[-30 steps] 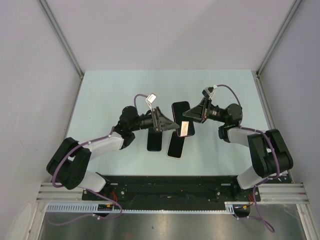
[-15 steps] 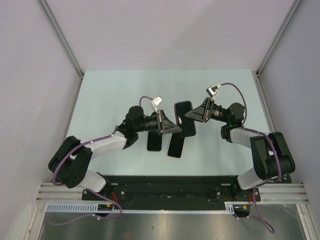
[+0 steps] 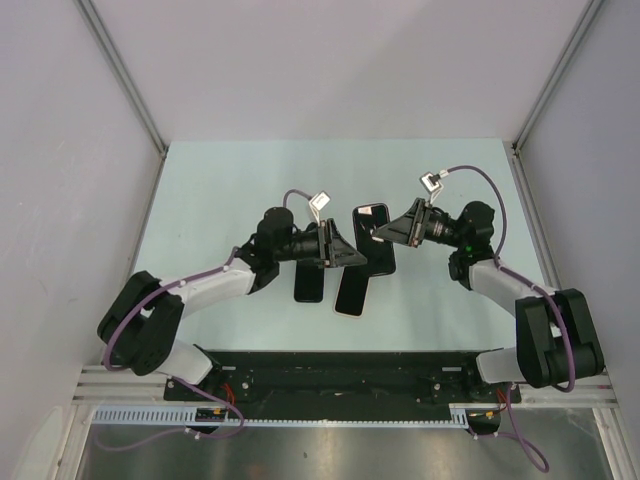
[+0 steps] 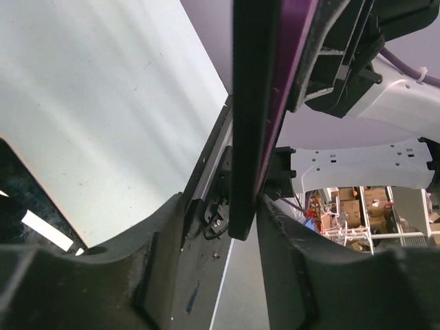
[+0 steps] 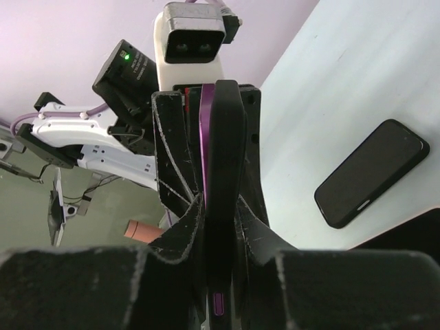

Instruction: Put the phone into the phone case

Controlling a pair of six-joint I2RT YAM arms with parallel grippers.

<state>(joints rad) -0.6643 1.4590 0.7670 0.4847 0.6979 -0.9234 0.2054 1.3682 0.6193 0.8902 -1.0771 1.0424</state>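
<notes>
Pale mint tabletop [image 3: 220, 190], plain grey walls [image 3: 320, 70] around it, and your two arms meet over the middle. Look at the black phone case [image 3: 372, 218]: it's up off the surface, held between the two arms. The purple phone [image 4: 292, 41] shows as a thin layer pressed along one face of it. Whether the phone is seated all the way in, I can't tell from here.

Your right end effector [image 3: 378, 234] comes at the phone case from its right and is pinching it edge-on. In the right wrist view both fingers [image 5: 137, 275] sit tight against its faces.

Your left end effector [image 3: 355, 258] reaches the phone case from its left, at the nearer end. Its fingers are spread and straddle the slab: one pad touches the purple side, and the other stands off the black face with a visible gap.

Two more pieces lie flat on the tabletop, both nearer the arm bases than the phone case. A black handset [image 3: 309, 283] sits off to its left. A longer dark handset [image 3: 351, 295] lies beside that one, and in the overhead view its far end is overlapped by the phone case.
</notes>
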